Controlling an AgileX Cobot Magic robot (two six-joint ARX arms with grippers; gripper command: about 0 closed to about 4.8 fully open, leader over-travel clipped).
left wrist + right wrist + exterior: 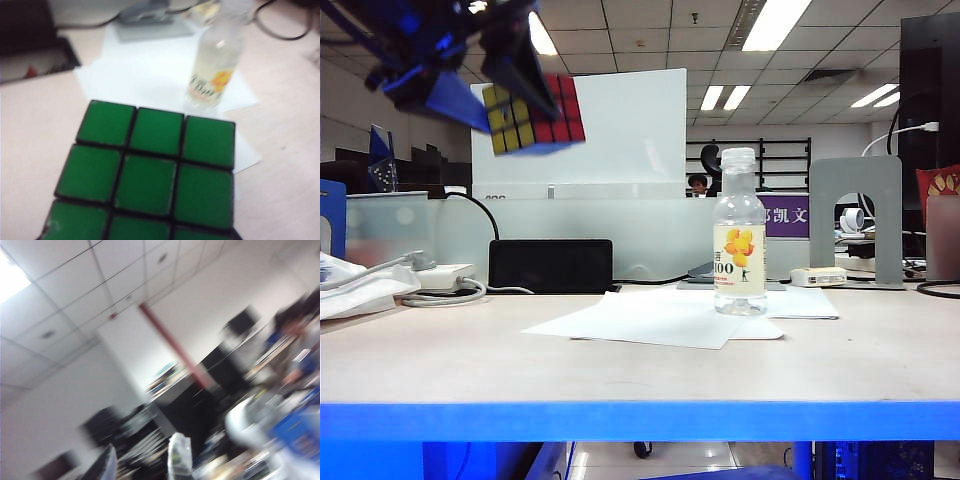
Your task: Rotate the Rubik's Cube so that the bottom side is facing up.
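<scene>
Green fills the lower middle of the left wrist view — one face of the Rubik's Cube (145, 172), pressed close to the camera with the table (35, 150) beneath it. In the exterior view the cube (534, 115) hangs high above the table's left end, tilted, its yellow and red faces toward the camera, pinched by the left tool (485, 70), whose dark blue fingers clamp it from above and the side. The step in hand looks like the turn itself: the cube is lifted and held in mid-air, not yet set back down. The next move, by this reading, calls for finishing the flip so the former underside faces up, then lowering the cube onto a bare patch of table without clipping the bottle.

Near the middle, on sheets of white paper (650, 318), stands a clear bottle (739, 232); its label shows an orange flower and what reads as "100" — the rest is too small to read. Behind it a purple sign (785, 215) carries Chinese characters.

The right tool does not show in the exterior view, and its wrist view is a blurred sweep of ceiling and office, its jaws at least partly open, though whether they are moving cannot be told.
</scene>
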